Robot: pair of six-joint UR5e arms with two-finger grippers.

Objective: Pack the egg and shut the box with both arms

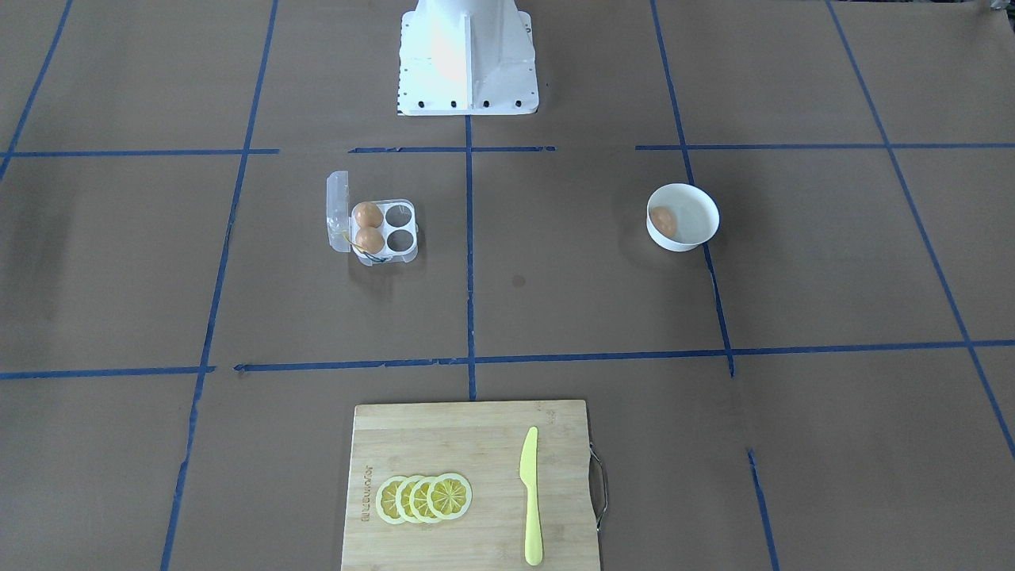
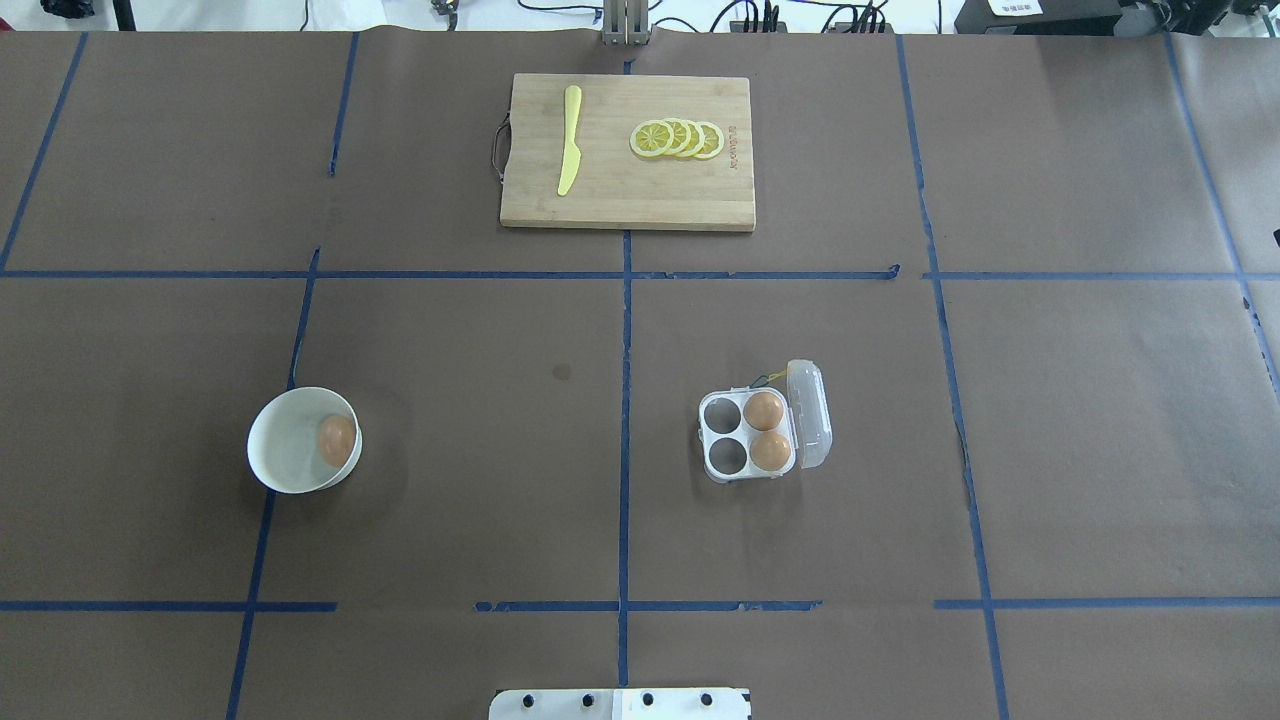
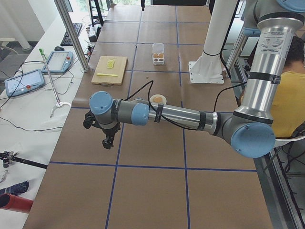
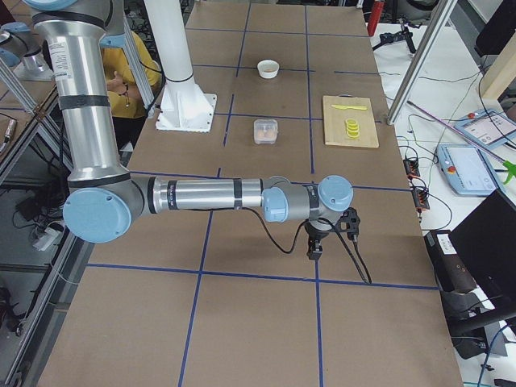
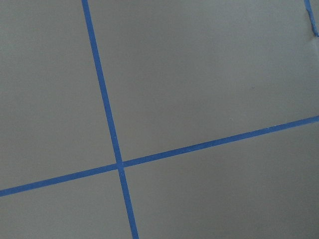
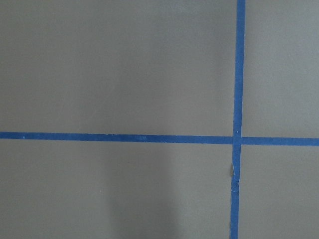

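Note:
One brown egg (image 2: 337,438) lies in a round white bowl (image 2: 285,445) on the robot's left side of the table; it also shows in the front view (image 1: 664,221). The clear box (image 2: 722,440) sits right of centre with its lid (image 2: 810,415) open, and two brown eggs (image 2: 765,410) fill the cells beside the lid; the other two cells are empty. My left gripper (image 3: 108,142) hangs over the table's left end, far from the bowl. My right gripper (image 4: 313,251) hangs over the right end, far from the box. Both are open.
A wooden cutting board (image 2: 620,190) with a yellow knife (image 2: 570,140) and lemon slices (image 2: 678,138) lies at the far edge. The white pedestal (image 1: 468,55) stands at the robot's side. Both wrist views show only brown paper with blue tape lines.

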